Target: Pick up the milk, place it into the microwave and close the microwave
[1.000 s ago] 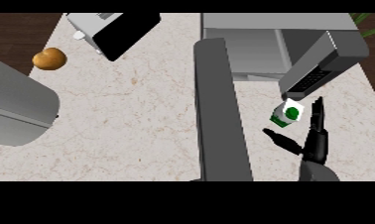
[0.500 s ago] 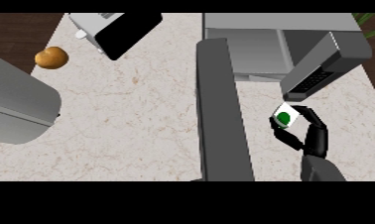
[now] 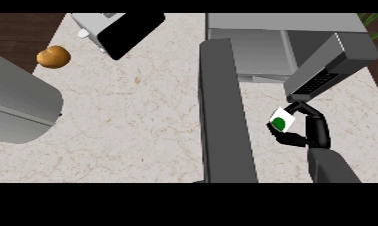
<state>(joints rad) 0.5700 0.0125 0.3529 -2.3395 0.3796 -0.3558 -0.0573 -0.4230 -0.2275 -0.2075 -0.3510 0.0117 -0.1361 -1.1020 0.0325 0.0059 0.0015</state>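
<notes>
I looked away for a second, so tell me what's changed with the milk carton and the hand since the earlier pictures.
The black right hand, curled round the small white milk carton with the green spot, has tilted it so its spotted face turns upward, and carried it slightly nearer the robot. The grey microwave with its open door, the orange fruit and the speckled counter are unchanged.

No words, brands or numbers can be read anywhere. The milk (image 3: 282, 119) bears only a plain green round mark on its white face.
</notes>
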